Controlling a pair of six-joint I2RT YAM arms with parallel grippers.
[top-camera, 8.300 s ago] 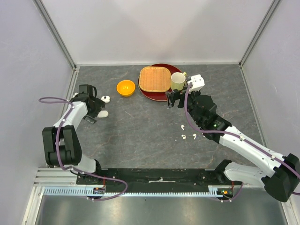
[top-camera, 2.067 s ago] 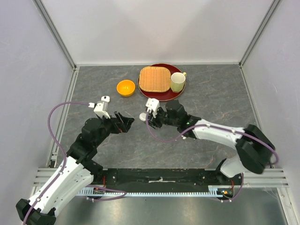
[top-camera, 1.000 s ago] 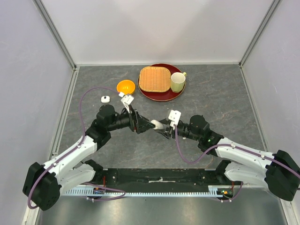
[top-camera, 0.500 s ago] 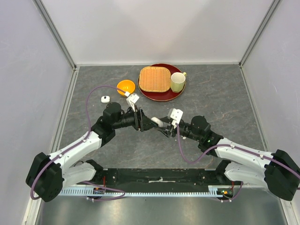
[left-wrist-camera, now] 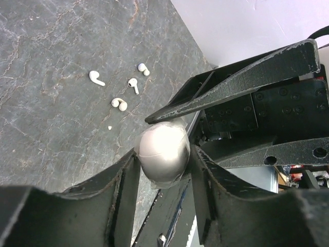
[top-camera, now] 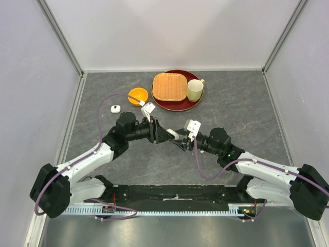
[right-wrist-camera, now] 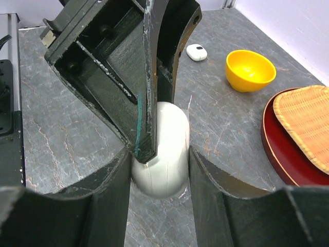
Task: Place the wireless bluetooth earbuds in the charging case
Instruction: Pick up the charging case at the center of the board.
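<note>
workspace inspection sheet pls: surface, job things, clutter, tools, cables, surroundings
surface: grey marbled tabletop, no damage seen
job's things: white charging case held off the surface between both tools; four earbuds lying loose and apart from one another
clutter: orange bowl; woven tray and cream mug on a red plate; small white device lying alone
tools: left tool and right tool meet nose to nose, each with fingers against two sides of the case
cables: purple cables loop off both arms
surroundings: pale walls with metal posts
</note>
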